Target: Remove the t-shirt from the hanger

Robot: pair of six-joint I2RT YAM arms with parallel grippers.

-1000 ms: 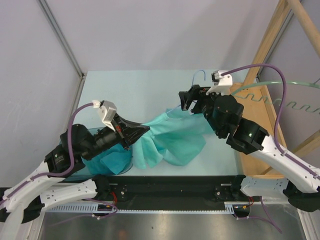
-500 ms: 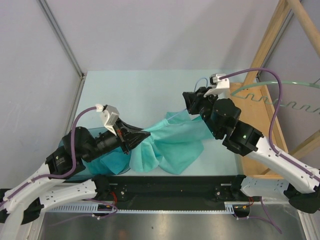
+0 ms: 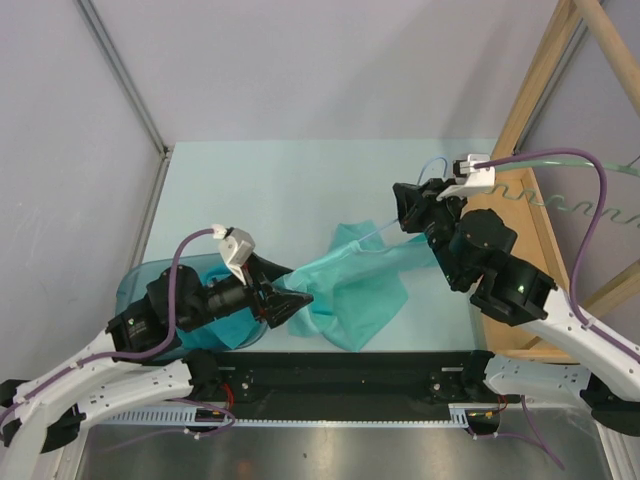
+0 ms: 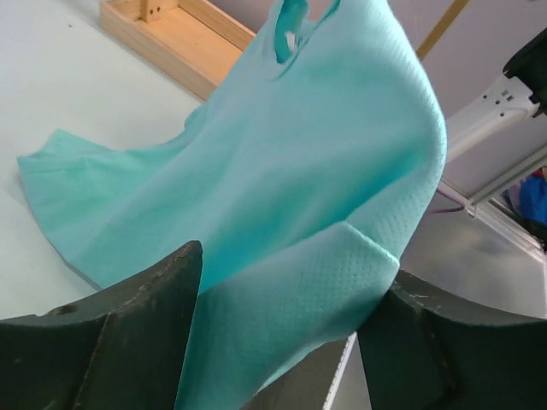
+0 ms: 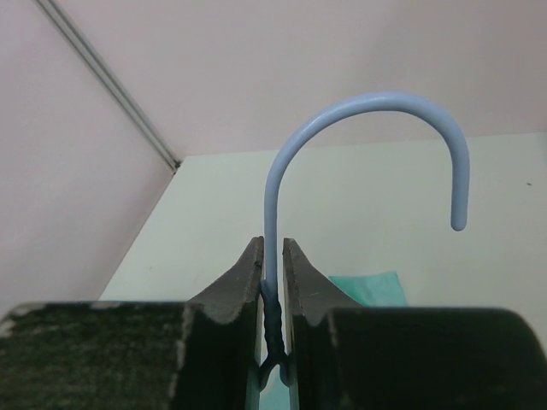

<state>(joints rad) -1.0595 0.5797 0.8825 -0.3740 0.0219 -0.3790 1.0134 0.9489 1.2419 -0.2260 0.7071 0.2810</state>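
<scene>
Tabletop (image 3: 270, 190) pale mint under teal t-shirt (image 3: 360, 285); grey walls (image 3: 330, 70), wooden frame (image 3: 535, 90) right.

We see only the hook, neck and part of one arm of the hanger (image 5: 271, 231). The rest is hidden inside the t-shirt (image 4: 325, 171), whose lower part runs off the left wrist view's bottom edge.

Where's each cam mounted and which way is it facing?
Top external: above and behind, looking down on the table; left arm and right arm show.
Left wrist: on the left arm, looking along the open left gripper at the t-shirt.
Right wrist: on the right arm, looking past the right gripper, shut on the hanger, toward the wall.
Shared: t-shirt in top and left wrist; hanger in top and right wrist.
</scene>
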